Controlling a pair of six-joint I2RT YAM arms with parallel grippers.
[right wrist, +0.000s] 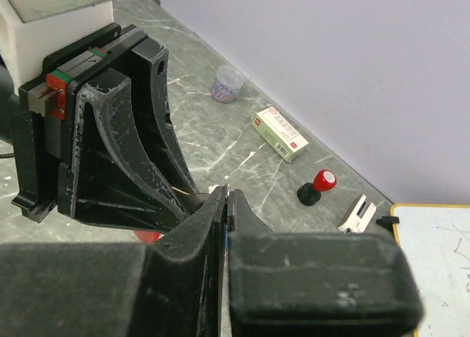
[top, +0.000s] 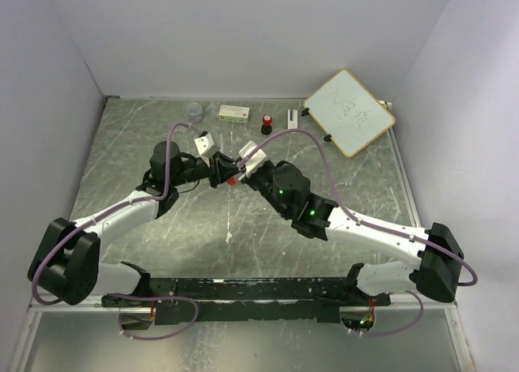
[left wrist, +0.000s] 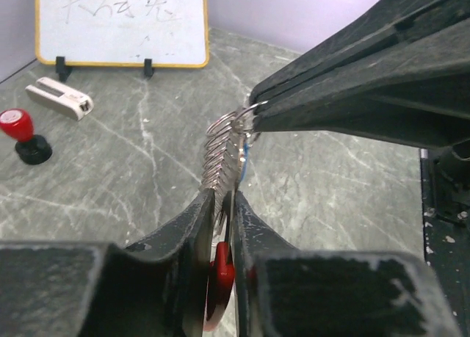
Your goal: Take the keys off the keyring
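Note:
In the left wrist view my left gripper (left wrist: 224,199) is shut on the keys (left wrist: 220,164), a silver jagged bunch seen edge-on, with its red strip (left wrist: 220,274) between the jaws. A thin silver keyring (left wrist: 222,122) loops at the top of the bunch, and a small blue piece (left wrist: 247,155) hangs beside it. My right gripper (left wrist: 254,111) comes in from the upper right and is shut on the ring. In the top view the left gripper (top: 219,176) and right gripper (top: 241,169) meet tip to tip above mid-table. In the right wrist view the right gripper (right wrist: 227,199) is closed, and the keys are mostly hidden.
At the back of the table stand a whiteboard (top: 349,111), a red-and-black knob (top: 266,125), a small white clip (top: 292,119), a green-and-white box (top: 234,112) and a small cup (top: 195,109). A black rail (top: 243,291) runs along the near edge.

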